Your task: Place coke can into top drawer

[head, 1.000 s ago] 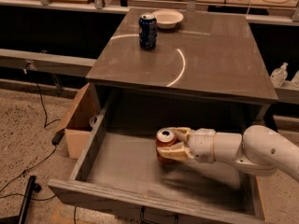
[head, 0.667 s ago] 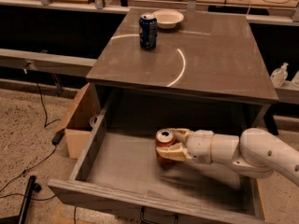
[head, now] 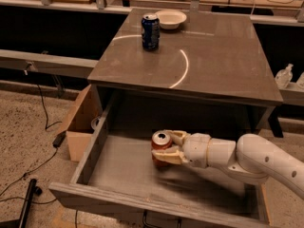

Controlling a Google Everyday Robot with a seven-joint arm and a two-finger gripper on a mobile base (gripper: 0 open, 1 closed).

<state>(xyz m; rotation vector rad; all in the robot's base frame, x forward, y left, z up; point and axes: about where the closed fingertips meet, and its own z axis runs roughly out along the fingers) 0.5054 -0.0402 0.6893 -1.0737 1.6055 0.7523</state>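
The coke can [head: 160, 148], red with a silver top, stands upright inside the open top drawer [head: 118, 175], near the middle of its grey floor. My gripper [head: 166, 146] reaches in from the right on a white arm and its cream fingers [head: 172, 155] are opening around the can's sides. The can's base seems to be at the drawer floor. The drawer is pulled fully out below the grey cabinet top.
A dark blue can [head: 150, 31] and a white bowl [head: 170, 18] stand at the back of the cabinet top [head: 223, 56]. A cardboard box [head: 81, 122] sits on the floor left of the drawer. Cables and a black pole [head: 26, 201] lie at the lower left.
The gripper and the can have shifted very slightly left inside the drawer. The grip on the can is opening.
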